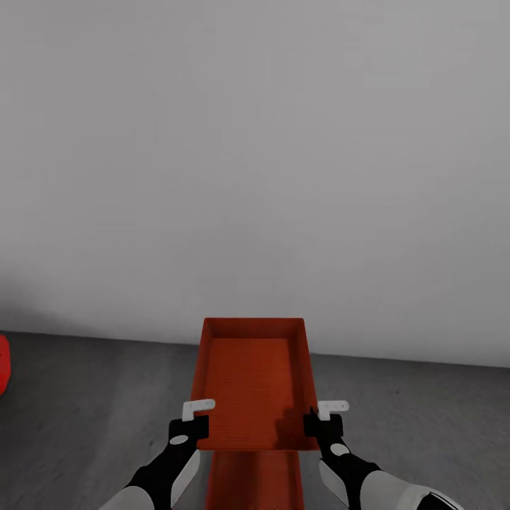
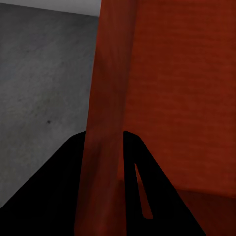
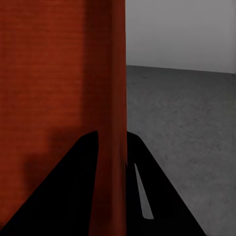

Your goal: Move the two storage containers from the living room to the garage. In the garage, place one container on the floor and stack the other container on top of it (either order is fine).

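Arms reach forward from the near edge of the head view, one on each side of an orange-red storage container (image 1: 253, 382), forearms angled inward and wrists roughly level with each other. The left gripper (image 1: 190, 425) meets the container's left wall close to the near corner; the right gripper (image 1: 323, 423) meets the right wall at the matching place. Each claw is closed to a narrow gap with a thin side wall between its two fingers. In the left wrist view the black fingers (image 2: 59, 196) straddle the wall of the held container (image 2: 172, 98), one outside and one inside. In the right wrist view the fingers (image 3: 64, 196) grip the opposite wall (image 3: 110, 98) in the same manner, pressing against both faces.

The held container is lidless, long axis pointing away from the robot, ribbed bottom visible, and it appears level. Directly beneath its near end, a second storage container (image 1: 255, 482) of the same colour shows between the two forearms; whether the two touch cannot be told. Both lie over the dark grey speckled floor (image 1: 92, 397) of the garage, near a plain pale grey wall (image 1: 255, 156) at the far side. A red object (image 1: 3, 365) is cut off by the left edge of the view, well apart from the containers.
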`<state>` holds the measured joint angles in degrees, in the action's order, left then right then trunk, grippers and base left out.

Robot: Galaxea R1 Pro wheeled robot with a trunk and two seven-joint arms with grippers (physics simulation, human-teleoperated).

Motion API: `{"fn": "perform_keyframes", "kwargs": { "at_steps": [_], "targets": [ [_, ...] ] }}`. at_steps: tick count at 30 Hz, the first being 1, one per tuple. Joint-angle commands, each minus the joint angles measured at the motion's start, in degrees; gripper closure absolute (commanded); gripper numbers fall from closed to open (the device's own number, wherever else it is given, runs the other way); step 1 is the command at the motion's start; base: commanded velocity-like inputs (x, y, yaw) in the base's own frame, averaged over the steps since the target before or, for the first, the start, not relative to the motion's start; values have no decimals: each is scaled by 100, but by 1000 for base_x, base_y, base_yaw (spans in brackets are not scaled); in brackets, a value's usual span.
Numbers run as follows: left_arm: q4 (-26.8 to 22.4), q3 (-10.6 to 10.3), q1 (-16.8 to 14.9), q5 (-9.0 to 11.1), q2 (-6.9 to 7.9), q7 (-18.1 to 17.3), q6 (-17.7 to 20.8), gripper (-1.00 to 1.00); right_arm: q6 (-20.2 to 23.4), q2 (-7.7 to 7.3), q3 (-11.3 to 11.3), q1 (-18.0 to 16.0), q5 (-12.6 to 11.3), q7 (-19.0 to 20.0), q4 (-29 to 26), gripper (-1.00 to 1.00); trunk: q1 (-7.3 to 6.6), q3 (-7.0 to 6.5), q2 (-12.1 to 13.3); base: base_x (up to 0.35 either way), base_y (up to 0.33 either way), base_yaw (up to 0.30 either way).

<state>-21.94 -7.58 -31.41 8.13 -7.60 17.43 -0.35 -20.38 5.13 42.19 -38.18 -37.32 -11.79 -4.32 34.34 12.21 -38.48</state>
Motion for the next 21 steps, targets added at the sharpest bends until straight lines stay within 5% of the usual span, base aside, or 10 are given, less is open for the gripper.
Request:
{"fn": "perform_keyframes", "kwargs": {
  "at_steps": [1,21],
  "targets": [
    [-3,170,-6,75,268,42,0,100,-18,-48,-299,-5,32,11,-16,100,1,18,-8,0,0,0],
    [-3,178,-6,75,260,48,0,100,-18,-48,-299,-5,32,11,-16,100,1,202,-8,0,0,0]
  ]
}}
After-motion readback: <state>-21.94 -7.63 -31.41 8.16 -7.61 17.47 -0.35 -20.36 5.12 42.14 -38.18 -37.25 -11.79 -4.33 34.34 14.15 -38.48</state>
